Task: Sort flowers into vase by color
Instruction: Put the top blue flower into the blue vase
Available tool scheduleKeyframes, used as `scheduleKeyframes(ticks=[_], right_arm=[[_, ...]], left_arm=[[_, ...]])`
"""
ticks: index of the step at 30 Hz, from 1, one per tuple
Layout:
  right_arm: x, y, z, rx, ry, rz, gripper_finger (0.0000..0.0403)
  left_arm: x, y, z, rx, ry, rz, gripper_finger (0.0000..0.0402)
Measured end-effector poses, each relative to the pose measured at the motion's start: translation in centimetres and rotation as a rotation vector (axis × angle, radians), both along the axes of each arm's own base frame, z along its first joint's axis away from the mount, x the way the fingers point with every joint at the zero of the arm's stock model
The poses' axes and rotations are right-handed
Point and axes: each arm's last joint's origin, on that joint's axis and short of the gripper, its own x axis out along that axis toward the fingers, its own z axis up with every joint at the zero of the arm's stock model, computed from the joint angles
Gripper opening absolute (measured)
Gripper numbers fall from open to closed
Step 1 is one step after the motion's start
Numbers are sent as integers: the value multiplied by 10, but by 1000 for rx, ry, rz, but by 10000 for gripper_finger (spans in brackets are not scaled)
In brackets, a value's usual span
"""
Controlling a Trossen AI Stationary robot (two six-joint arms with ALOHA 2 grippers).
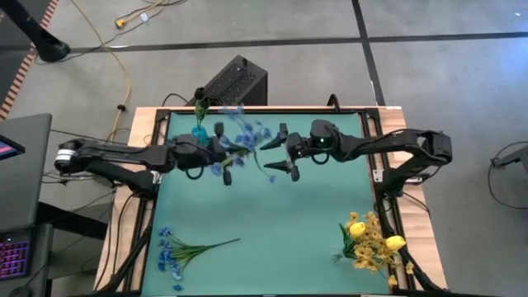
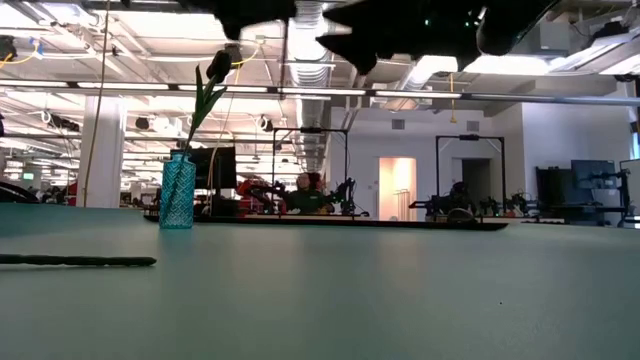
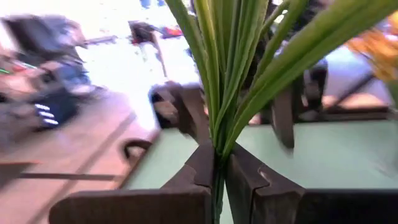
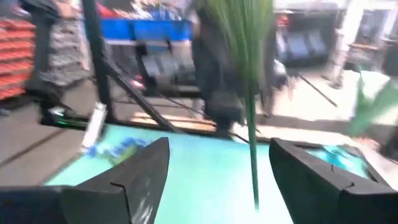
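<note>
In the high view, at the lower left of the frame, a blue blossom sprig [image 1: 183, 249] is lying flat on the green counter [image 1: 289, 214], not yet sorted. Moving right, the left end effector [image 1: 221, 153] is hanging above the upper centre-left of the counter, its fingers pressed onto the green stems of another blue blossom cluster [image 1: 245, 136], which the left wrist view shows pinched tight between the pads [image 3: 214, 168]. Just up and left of it, the blue glass vase [image 1: 199, 131] is standing near the counter's upper edge and is holding one dark-budded stem [image 2: 207, 90], seen upright in the low view; another vase is showing at the lower right. The step in hand looks like carrying the blue cluster to a vase: doing it well probably means keeping the stems vertical, lining the stem tips over the narrow mouth before lowering, and not knocking the vase or the bud already in it. Further right, the right end effector [image 1: 286, 153] is hovering near the centre top with its fingers spread and holding nothing, close to the blue cluster's stem. At the lower right of the frame, the yellow blossom clusters [image 1: 369, 239] are standing in a vase.
</note>
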Motion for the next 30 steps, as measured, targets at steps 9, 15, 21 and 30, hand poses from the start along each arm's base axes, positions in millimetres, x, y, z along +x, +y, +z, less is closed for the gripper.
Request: scheduleKeyframes(ticks=[9, 15, 21, 30], right_arm=[[-11, -18, -14, 0, 78, -63, 306], [-11, -21, -21, 6, 109, -71, 306], [-11, -21, -24, 5, 125, -69, 306], [-11, -21, -28, -12, 164, -68, 306]], left_arm=[[-59, 3, 48, 34, -162, 228, 2], [-94, 8, 62, 16, -225, 506, 2], [-109, 18, 63, 4, -218, 693, 2], [-119, 39, 51, -19, -122, 844, 2]])
